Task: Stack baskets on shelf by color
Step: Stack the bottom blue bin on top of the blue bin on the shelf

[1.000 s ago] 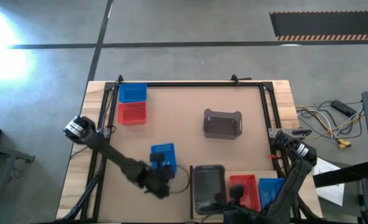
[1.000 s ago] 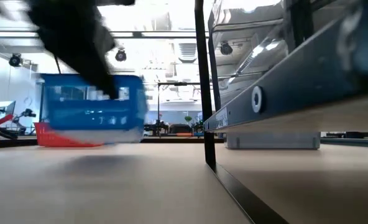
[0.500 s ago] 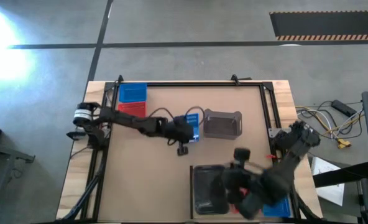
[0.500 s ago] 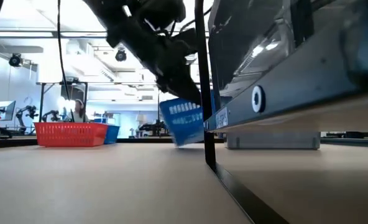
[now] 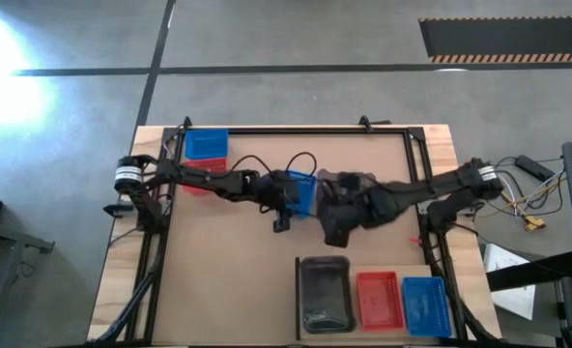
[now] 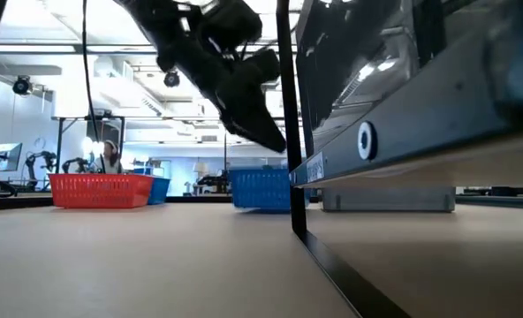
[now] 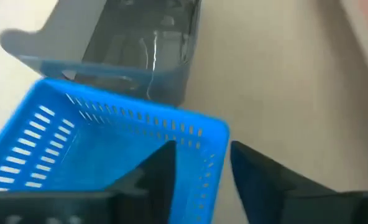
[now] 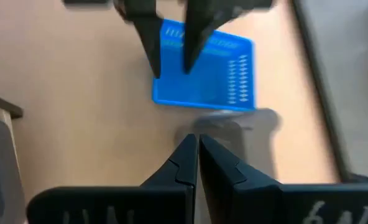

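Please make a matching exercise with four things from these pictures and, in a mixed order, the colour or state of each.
Things:
1. middle basket on the shelf
2. basket at the left hand (left hand)
3. right hand
4. basket under the right arm (right arm)

Colour or state:
a. shut
b. red
c. blue
d. grey

Pairs: 1-b, 2-c, 3-a, 4-d.
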You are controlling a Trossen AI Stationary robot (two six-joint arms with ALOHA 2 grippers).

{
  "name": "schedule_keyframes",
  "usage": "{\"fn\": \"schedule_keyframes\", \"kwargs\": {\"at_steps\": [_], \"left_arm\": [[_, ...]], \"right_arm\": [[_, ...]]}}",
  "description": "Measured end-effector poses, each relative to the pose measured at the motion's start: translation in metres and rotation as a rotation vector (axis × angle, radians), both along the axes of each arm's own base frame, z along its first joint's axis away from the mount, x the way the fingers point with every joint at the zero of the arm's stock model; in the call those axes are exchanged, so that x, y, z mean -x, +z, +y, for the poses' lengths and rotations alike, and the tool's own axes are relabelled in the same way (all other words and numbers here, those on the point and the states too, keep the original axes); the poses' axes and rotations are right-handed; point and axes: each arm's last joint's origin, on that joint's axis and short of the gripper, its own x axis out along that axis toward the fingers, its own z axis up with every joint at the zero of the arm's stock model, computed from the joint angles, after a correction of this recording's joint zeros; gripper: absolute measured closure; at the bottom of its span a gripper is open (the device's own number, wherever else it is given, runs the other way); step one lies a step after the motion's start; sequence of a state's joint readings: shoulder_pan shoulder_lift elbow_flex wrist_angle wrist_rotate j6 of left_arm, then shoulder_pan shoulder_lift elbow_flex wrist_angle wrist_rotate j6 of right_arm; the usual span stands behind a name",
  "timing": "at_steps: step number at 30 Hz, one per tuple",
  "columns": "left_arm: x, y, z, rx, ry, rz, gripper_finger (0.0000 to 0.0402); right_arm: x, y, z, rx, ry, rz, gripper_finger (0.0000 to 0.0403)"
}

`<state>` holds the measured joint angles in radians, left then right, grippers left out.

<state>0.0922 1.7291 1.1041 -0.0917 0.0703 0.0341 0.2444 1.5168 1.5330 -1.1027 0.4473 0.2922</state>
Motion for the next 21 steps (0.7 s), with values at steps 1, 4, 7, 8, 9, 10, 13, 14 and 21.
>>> {"fn": "schedule_keyframes", "kwargs": {"at_steps": [1, 4, 7, 8, 9, 10, 13, 14, 21], "left_arm": [[0.002, 0.006, 0.0, 0.001, -0.001, 0.001, 0.0245], [0.016, 0.03, -0.002, 0.001, 0.0, -0.004, 0.0208], [0.037, 0.053, -0.004, 0.01, 0.047, 0.0, 0.0189], [0.046, 0.061, -0.005, 0.014, 0.084, -0.002, 0.0186], [0.055, 0.068, -0.006, 0.01, 0.128, -0.003, 0.0186], [0.065, 0.075, -0.008, 0.001, 0.171, -0.006, 0.0185], [0.094, 0.084, -0.015, -0.071, 0.293, -0.012, 0.0185], [0.103, 0.084, -0.018, -0.099, 0.324, -0.025, 0.0185], [0.153, 0.067, -0.033, -0.128, 0.449, -0.121, 0.0185]], "right_arm": [[-0.003, -0.007, -0.008, -0.025, 0.013, -0.007, 0.0394], [-0.01, -0.027, -0.03, -0.092, 0.039, -0.022, 0.0389], [-0.02, -0.044, -0.048, -0.159, 0.066, -0.054, 0.037], [-0.023, -0.048, -0.054, -0.169, 0.075, -0.066, 0.0362], [-0.027, -0.052, -0.059, -0.176, 0.082, -0.078, 0.0352], [-0.031, -0.056, -0.063, -0.187, 0.087, -0.08, 0.034], [-0.043, -0.065, -0.067, -0.22, 0.12, -0.072, 0.0303], [-0.048, -0.067, -0.067, -0.221, 0.132, -0.064, 0.0291], [-0.08, -0.099, -0.061, -0.243, 0.155, 0.02, 0.0218]]}}
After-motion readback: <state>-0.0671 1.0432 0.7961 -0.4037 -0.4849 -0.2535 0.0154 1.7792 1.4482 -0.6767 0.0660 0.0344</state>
